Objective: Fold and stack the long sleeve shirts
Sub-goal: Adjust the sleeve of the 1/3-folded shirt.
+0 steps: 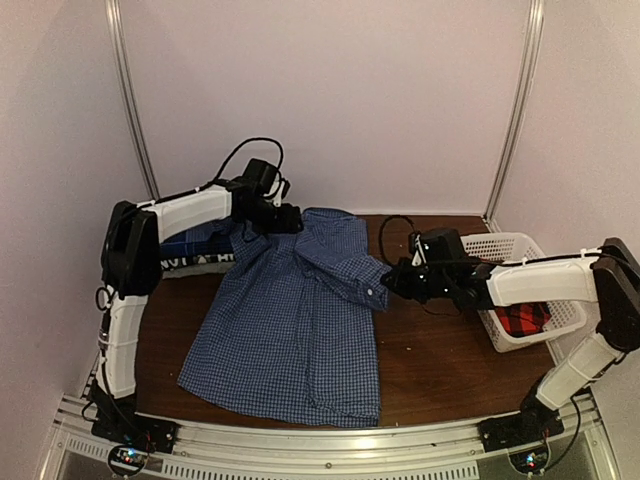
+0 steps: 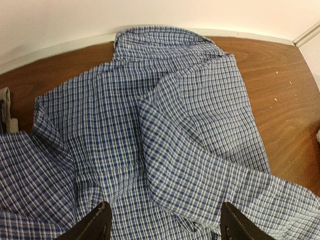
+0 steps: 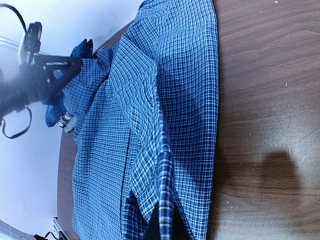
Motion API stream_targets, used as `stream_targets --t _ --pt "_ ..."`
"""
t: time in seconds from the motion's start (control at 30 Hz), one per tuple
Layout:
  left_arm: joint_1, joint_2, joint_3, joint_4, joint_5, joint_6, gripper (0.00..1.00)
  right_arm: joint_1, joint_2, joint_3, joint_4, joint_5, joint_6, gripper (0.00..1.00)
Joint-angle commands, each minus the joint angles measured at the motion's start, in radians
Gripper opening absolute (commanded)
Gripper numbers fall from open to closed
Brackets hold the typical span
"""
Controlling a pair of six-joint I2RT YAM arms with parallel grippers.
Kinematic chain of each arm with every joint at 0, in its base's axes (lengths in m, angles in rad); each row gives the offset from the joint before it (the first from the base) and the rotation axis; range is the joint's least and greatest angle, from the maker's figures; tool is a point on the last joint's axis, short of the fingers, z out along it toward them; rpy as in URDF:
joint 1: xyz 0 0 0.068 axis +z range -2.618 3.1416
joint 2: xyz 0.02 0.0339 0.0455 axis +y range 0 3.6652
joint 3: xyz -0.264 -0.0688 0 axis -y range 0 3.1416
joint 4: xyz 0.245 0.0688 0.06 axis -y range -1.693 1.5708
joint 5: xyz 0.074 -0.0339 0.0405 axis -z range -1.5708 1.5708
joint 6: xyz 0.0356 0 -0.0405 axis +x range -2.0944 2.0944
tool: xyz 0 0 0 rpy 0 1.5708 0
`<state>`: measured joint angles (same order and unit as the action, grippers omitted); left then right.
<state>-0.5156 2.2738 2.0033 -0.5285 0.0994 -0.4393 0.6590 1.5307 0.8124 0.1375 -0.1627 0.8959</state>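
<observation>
The blue-and-white fine check shirt lies spread on the brown table, collar at the far side. It also shows in the left wrist view and the right wrist view. My left gripper hovers open over the shirt's upper left, near the collar; its fingers stand wide apart above the cloth. My right gripper is shut on the right sleeve's cuff, held folded across the shirt's right side. A darker blue plaid shirt lies at the far left. A red-and-black plaid shirt lies in the basket.
The white slatted plastic basket stands at the right edge of the table, under my right arm. White walls with metal posts close the back and sides. A black cable loops behind the right gripper.
</observation>
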Motion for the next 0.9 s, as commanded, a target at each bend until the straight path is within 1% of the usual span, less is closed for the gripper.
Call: stream_targets --t 0.0,0.13,0.3,0.4,0.5,0.53,0.57,0.67,0.73,0.87 --pt "0.006 -0.11 -0.163 0.137 0.106 -0.048 0.74 0.016 -0.091 0.022 -0.037 0.032 0.049 0.0" --pt "0.006 -0.143 -0.247 0.154 0.169 -0.053 0.69 0.058 -0.136 0.057 -0.098 0.055 0.081 0.0" --pt "0.005 -0.172 -0.364 0.217 0.232 -0.09 0.62 0.12 -0.172 0.013 -0.109 0.068 0.178 0.0" --pt "-0.005 -0.185 -0.434 0.272 0.276 -0.12 0.57 0.137 -0.214 -0.031 -0.153 0.108 0.217 0.0" --pt "-0.021 -0.184 -0.474 0.307 0.289 -0.132 0.53 0.137 -0.296 -0.07 -0.217 0.156 0.23 0.0" --pt "-0.026 -0.18 -0.482 0.317 0.293 -0.137 0.51 0.136 -0.316 -0.066 -0.239 0.2 0.223 0.0" --pt "-0.028 -0.176 -0.489 0.324 0.3 -0.144 0.5 0.136 -0.331 -0.057 -0.261 0.221 0.215 0.0" --pt "-0.031 -0.174 -0.507 0.352 0.32 -0.168 0.44 0.126 -0.337 -0.001 -0.282 0.246 0.175 0.0" --pt "-0.037 -0.179 -0.514 0.36 0.311 -0.169 0.41 0.108 -0.307 0.057 -0.271 0.232 0.143 0.0" --pt "-0.051 -0.186 -0.525 0.378 0.249 -0.155 0.4 0.079 -0.2 0.178 -0.208 0.178 0.085 0.0"
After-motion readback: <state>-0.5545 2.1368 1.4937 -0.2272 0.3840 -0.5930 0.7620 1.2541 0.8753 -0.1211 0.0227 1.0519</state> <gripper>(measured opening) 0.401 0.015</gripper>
